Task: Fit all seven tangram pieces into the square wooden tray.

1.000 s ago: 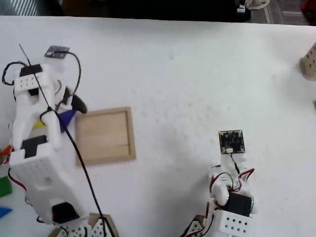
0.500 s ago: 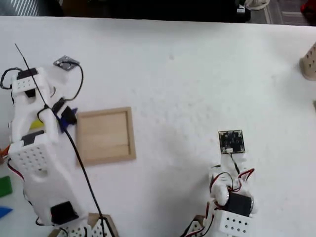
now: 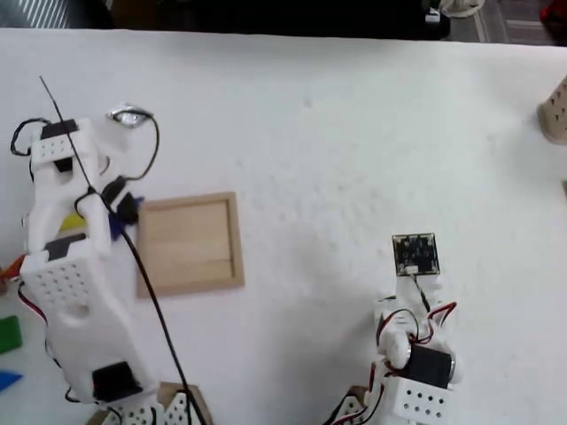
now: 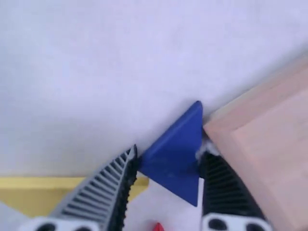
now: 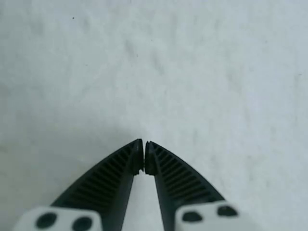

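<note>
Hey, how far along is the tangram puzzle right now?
Done: nothing; no piece lies in the wooden tray. In hand: the left gripper grips a blue triangle at the tray's outer edge. Left: seating it, then the rest, like the yellow piece and green piece on the table.

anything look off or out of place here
The blue triangle, pinched in the left gripper, is outside the wooden tray, its tip beside the rim's outer side rather than over the tray floor. The floor that shows is bare. Nothing looks spilled or damaged.
</note>
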Motion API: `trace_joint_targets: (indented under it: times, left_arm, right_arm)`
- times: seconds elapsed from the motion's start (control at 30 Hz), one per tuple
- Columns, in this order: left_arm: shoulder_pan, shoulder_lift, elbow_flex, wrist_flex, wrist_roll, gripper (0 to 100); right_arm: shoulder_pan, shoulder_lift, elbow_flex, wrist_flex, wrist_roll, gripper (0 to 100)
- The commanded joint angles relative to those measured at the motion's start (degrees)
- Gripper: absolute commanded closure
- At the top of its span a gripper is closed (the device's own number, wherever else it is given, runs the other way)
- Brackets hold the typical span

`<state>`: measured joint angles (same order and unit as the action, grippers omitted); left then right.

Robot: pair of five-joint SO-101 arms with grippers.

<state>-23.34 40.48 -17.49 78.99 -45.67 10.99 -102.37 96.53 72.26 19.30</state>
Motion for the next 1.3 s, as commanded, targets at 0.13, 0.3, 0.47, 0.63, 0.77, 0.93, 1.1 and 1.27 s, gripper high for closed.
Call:
trace_joint_targets:
  times: [0.13, 0.3, 0.47, 0.63, 0.77, 0.93, 1.1, 1.27]
  left_arm:
    - [4.2, 0.2, -3.5, 11.5, 1.4, 92]
    - [4.1, 0.3, -11.7, 18.9, 10.5, 92]
    - [4.2, 0.3, -16.4, 23.1, 17.0, 92]
    - [4.3, 0.4, -16.3, 23.3, 19.7, 92]
    - [4.3, 0.3, -16.3, 23.3, 19.7, 92]
    - [4.4, 0.2, -16.4, 23.4, 19.8, 92]
    - [5.1, 0.2, -16.4, 23.5, 25.1, 92]
    - [6.5, -1.6, -16.3, 23.5, 27.2, 94]
  right_arm:
    - [0.2, -0.6, 0.4, 0.3, 0.5, 98.0]
    - [0.2, -0.6, 0.4, 0.3, 0.5, 98.0]
    - [0.3, -0.6, 0.4, 0.3, 0.5, 98.0]
    - [0.3, -0.6, 0.4, 0.3, 0.5, 98.0]
    - [0.3, -0.6, 0.4, 0.3, 0.5, 97.9]
    - [0.3, -0.6, 0.4, 0.3, 0.5, 97.8]
    - [0.3, -0.6, 0.4, 0.3, 0.5, 97.8]
    - [0.3, -0.6, 0.4, 0.3, 0.5, 97.8]
